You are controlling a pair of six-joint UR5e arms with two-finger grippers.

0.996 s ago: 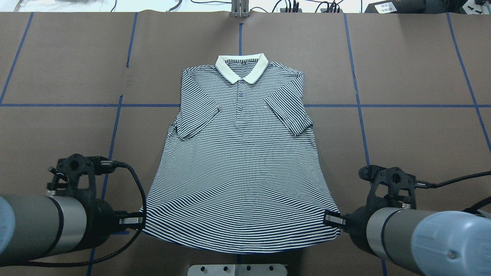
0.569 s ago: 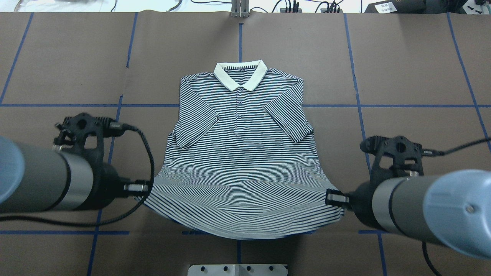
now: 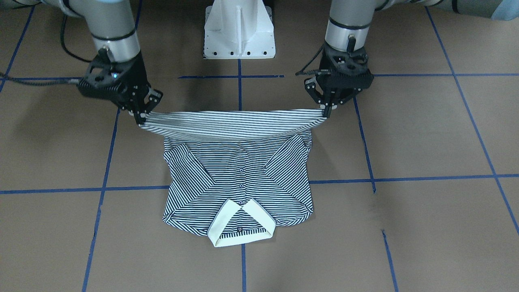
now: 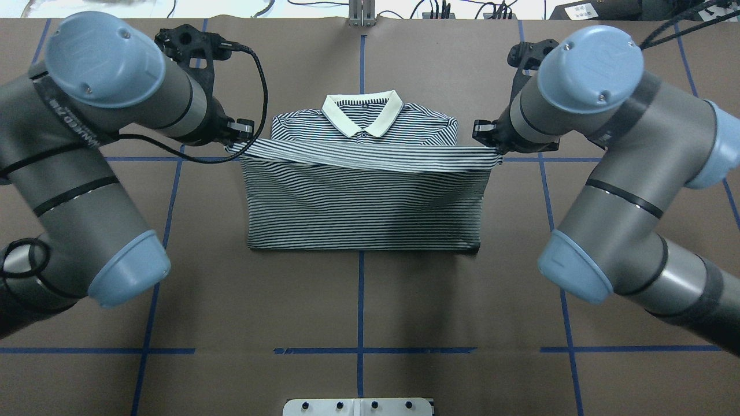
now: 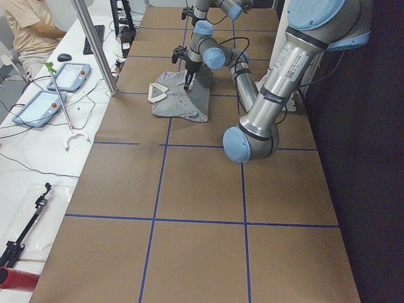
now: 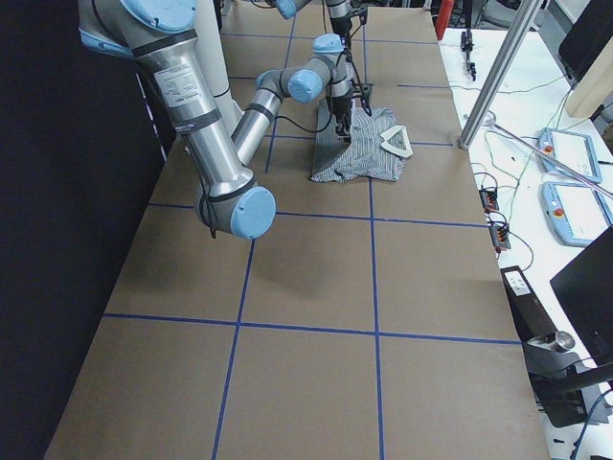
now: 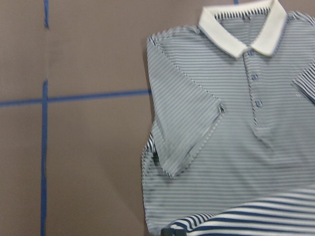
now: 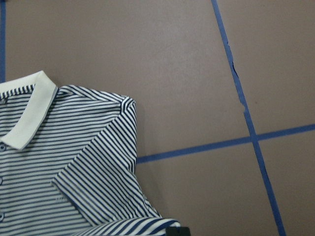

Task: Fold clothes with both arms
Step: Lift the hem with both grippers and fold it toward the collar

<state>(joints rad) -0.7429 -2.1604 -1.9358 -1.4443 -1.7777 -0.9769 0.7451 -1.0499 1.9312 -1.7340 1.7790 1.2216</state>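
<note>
Fingers of my left gripper (image 3: 328, 108) and right gripper (image 3: 140, 117) clamp the polo shirt (image 4: 358, 202) by its hem (image 3: 231, 119), taut between them. If one grip slips, the fold lands crooked beneath them.

- One polo shirt (image 4: 364, 202) is lying on the table.
- Two arms, the left arm (image 4: 75, 173) and the right arm (image 4: 624, 173), are reaching in, one at either side of the shirt.
- Two grippers, the left gripper (image 3: 326, 110) and the right gripper (image 3: 140, 117), are pinching the shirt's raised hem, one at each corner.
- One white collar (image 4: 335, 115) is showing at the shirt's top end.
- Two sleeves (image 3: 188, 164) are lying folded inward over the shirt's chest.
- Three buttons (image 7: 253, 77) are showing down the shirt's placket in the left wrist view.
- One white pedestal base (image 3: 239, 32) is standing well apart from the shirt, on its hem side.
- Two tablets (image 5: 68, 76) are lying beyond the shirt's collar end.
- One person (image 5: 35, 25) is sitting beyond the shirt's collar end.
</note>
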